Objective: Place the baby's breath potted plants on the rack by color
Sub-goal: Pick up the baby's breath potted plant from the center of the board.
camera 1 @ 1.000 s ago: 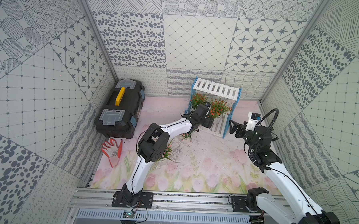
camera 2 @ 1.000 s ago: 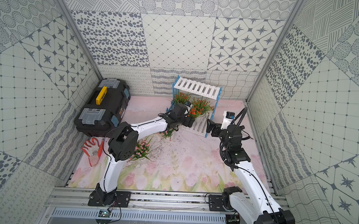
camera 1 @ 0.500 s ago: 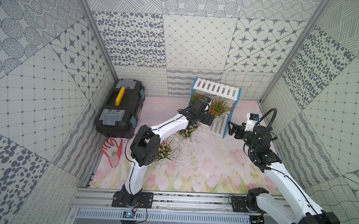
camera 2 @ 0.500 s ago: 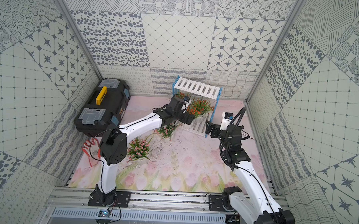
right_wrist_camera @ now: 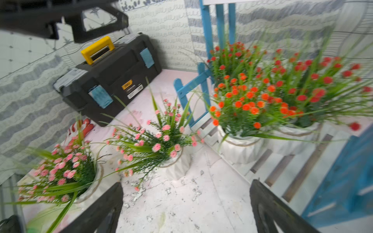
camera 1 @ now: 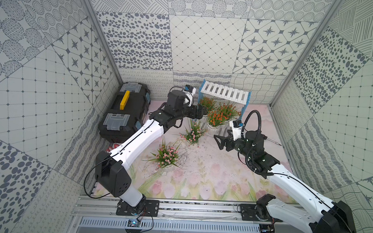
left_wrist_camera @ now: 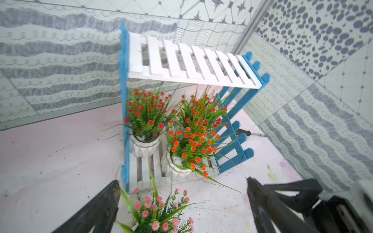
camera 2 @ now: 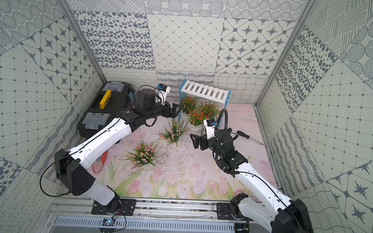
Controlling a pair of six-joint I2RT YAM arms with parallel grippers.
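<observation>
The rack (camera 1: 224,93) stands at the back wall. On its lower shelf the three orange-red plants (camera 1: 216,119) stand close together. The two pink ones are on the flowered mat (camera 1: 200,176). The first pink plant (camera 1: 192,133) is just in front of the rack's left corner, and the second pink plant (camera 1: 165,155) is nearer to the front, apart from it.

The left pincer (camera 1: 199,112) hangs at the rack's left side frame, higher than the first pink plant, with its jaws wide apart and holding nothing. Perhaps it brushes the leaves of the nearest orange-red plant; the views are too poor to tell.

The right pincer (camera 1: 218,142) is also spread wide and empty. It is well above the mat, just in front of the lower shelf, and the first pink plant is near its fingertips but not touched.
</observation>
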